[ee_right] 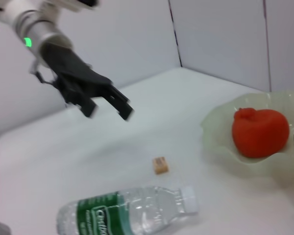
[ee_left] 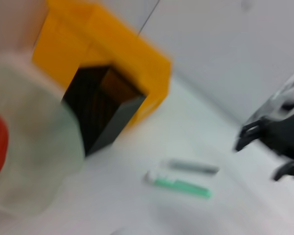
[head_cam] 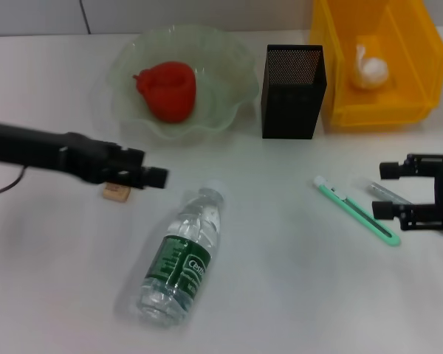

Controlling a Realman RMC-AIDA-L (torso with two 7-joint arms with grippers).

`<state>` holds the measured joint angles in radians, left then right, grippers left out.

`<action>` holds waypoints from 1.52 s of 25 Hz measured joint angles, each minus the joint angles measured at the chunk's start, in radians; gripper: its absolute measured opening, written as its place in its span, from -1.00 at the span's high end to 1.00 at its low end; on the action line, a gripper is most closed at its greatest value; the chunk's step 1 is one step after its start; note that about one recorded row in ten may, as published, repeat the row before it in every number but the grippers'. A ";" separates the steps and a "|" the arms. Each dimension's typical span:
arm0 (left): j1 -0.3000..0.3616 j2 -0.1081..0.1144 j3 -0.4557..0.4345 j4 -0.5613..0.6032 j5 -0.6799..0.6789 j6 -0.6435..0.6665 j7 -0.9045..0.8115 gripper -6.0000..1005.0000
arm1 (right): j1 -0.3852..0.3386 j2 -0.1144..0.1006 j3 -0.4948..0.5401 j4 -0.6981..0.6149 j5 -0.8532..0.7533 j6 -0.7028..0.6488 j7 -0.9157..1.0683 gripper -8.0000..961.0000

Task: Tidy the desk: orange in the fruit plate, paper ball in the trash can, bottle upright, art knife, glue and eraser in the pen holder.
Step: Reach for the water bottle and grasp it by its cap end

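Bottle [head_cam: 179, 258] lying, eraser [head_cam: 115, 192] under left pincer [head_cam: 149, 174]

Desk part-tidied: two items placed, four loose.

The orange [head_cam: 168, 90] sits in the pale-green fruit plate [head_cam: 236, 74]; the paper ball [head_cam: 371, 70] lies in the yellow trash can [head_cam: 413, 51]. The black mesh pen holder [head_cam: 292, 92] stands between them. On the desk [head_cam: 280, 280] the bottle [head_cam: 181, 258] lies flat, near the tan eraser [head_cam: 115, 192]; the art knife [head_cam: 354, 209] and glue [head_cam: 387, 192] lie side by side.
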<state>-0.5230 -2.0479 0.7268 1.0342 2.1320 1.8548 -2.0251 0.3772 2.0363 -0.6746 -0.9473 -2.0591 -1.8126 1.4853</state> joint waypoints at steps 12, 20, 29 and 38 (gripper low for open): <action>-0.193 -0.023 0.449 0.069 0.245 -0.277 -0.594 -0.65 | -0.022 -0.006 0.048 0.142 -0.002 0.007 -0.139 -0.52; -0.274 -0.032 0.590 -0.063 0.291 -0.432 -0.700 -0.64 | -0.030 0.002 0.049 0.144 0.001 0.007 -0.168 -0.52; -0.285 -0.032 0.721 -0.095 0.288 -0.526 -0.765 -0.64 | -0.032 0.003 0.055 0.156 0.003 0.007 -0.178 -0.52; -0.286 -0.032 0.813 -0.108 0.253 -0.585 -0.803 -0.63 | -0.027 0.002 0.062 0.168 0.004 0.008 -0.190 -0.52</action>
<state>-0.8088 -2.0801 1.5394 0.9264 2.3853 1.2701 -2.8283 0.3502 2.0388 -0.6128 -0.7797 -2.0554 -1.8050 1.2952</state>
